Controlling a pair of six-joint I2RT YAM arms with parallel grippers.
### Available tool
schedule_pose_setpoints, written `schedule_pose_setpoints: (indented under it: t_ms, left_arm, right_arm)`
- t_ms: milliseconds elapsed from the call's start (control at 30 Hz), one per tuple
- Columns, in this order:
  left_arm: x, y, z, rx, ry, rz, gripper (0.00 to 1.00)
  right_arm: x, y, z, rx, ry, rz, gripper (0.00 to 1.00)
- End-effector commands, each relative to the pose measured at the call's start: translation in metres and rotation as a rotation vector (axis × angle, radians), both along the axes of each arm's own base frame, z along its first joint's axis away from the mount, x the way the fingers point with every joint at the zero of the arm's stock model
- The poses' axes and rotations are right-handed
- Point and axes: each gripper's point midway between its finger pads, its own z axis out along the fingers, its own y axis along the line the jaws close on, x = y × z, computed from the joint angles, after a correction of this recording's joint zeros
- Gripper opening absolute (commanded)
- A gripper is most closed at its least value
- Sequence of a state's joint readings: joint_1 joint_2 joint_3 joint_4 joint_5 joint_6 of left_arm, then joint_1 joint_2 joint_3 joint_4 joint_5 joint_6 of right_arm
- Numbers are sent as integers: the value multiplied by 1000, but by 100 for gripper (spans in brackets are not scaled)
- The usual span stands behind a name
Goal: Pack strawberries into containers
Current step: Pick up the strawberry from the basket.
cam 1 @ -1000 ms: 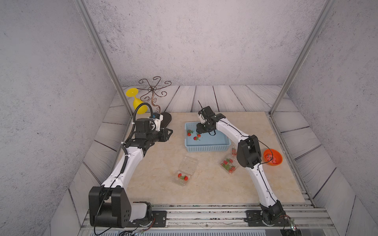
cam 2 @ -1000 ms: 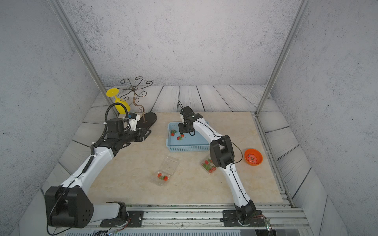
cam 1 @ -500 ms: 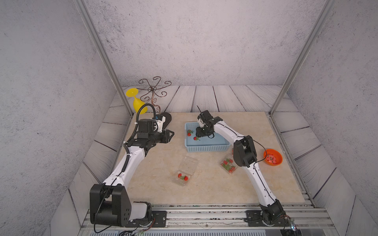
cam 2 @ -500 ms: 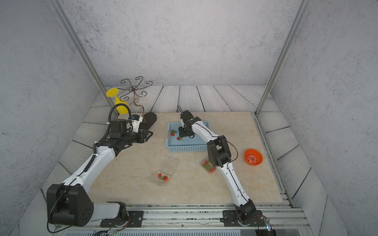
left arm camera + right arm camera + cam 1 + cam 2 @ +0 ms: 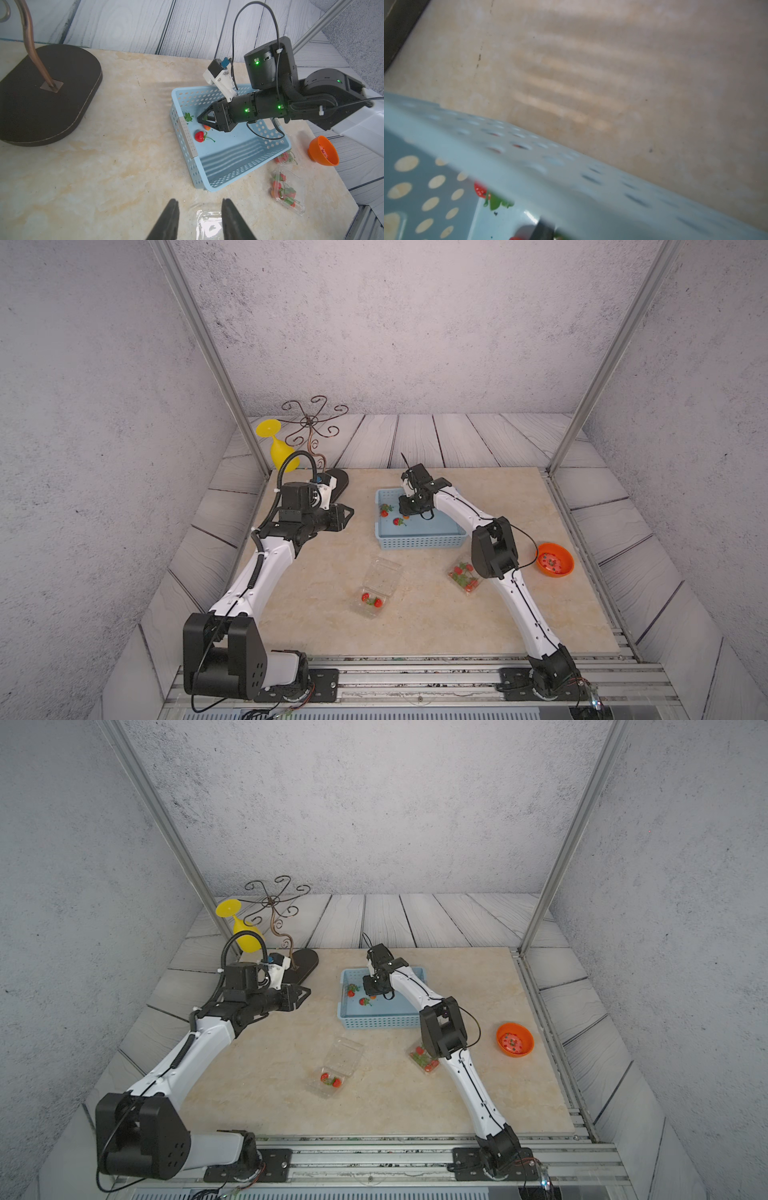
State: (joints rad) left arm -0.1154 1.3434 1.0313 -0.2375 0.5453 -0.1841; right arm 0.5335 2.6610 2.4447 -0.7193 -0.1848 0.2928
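Both top views: right gripper [image 5: 407,512] low inside light blue perforated plastic basket [image 5: 419,542]; tips at small red strawberry [image 5: 405,516] — closed on it or not, cannot tell; three berries in basket; two clear plastic clamshell containers [image 5: 376,585] nearby. Left wrist: left gripper [image 5: 199,218] fingers apart, empty. Right wrist: blurred — basket wall, berries.

Basket [image 5: 419,541]: light blue, rows of round holes.
Strawberries [image 5: 199,136]: red, green caps.
Containers [image 5: 380,576]: clear, colourless.
Bowl [image 5: 555,562]: orange.
Tabletop [image 5: 316,605]: beige, faint marbled mottling.
Goblet [image 5: 282,454]: yellow.
Stand [image 5: 41,93]: coppery brown wire, dark brown base.
Arms [image 5: 266,572]: white links, black joints.
Planks [image 5: 415,443]: pale grey wood grain.
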Motion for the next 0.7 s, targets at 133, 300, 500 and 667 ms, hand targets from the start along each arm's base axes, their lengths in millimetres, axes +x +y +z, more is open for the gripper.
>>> schedule_pose_setpoints:
  t_ms: [133,300,500,667]
  left_arm:
    - [1,-2,1,17,-5,-13,38]
    - [1,-2,2,16,-7,-14,38]
    - [0,-2,4,14,-12,-15,38]
    - [0,-2,5,15,-16,-13,38]
  right_arm:
    - [0,-5,9,3,-1,-14,18]
    - [1,-12,55,29,-68,-19,8]
    - [-8,-17,93,57,-119,-7,0]
    - [-25,-16,127,105,-149,40,0]
